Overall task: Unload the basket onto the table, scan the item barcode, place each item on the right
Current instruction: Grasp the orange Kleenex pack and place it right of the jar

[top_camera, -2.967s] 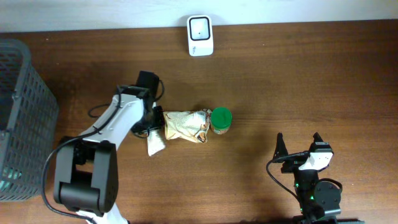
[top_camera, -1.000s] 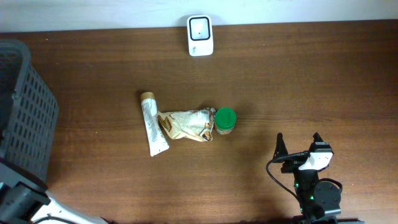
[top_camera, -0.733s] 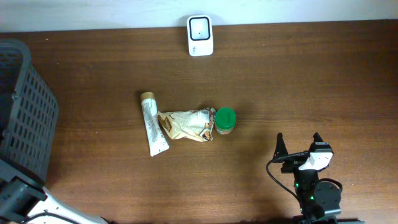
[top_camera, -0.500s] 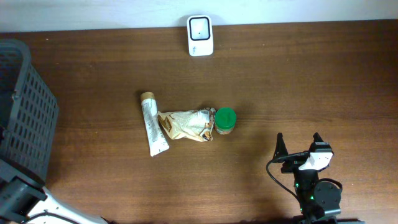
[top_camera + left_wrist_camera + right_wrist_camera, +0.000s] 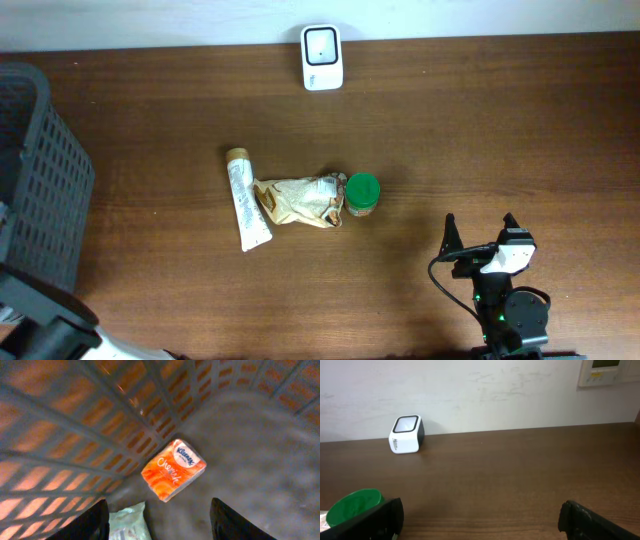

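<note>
Fingers on my left gripper stand apart with nothing between them, hanging inside the grey mesh basket and looking down at its floor. An orange Kleenex tissue pack lies flat on that floor near the foot of the mesh wall, clear of both fingertips. A pale green packet sits close by, just beside my left finger at the bottom edge of the view; I cannot tell whether they touch.

On the other side, my right gripper is spread wide and empty, parked low over the wooden table near its front edge, well apart from everything else.

From overhead I see three items at the middle of the table: a white tube lying lengthwise, a crinkled pouch touching its right side, and a green-lidded jar standing right against the pouch's far end. The white scanner stands at the back edge by the wall, well apart from that group. The right wrist camera catches the scanner and the jar's green lid at its lower left.
</note>
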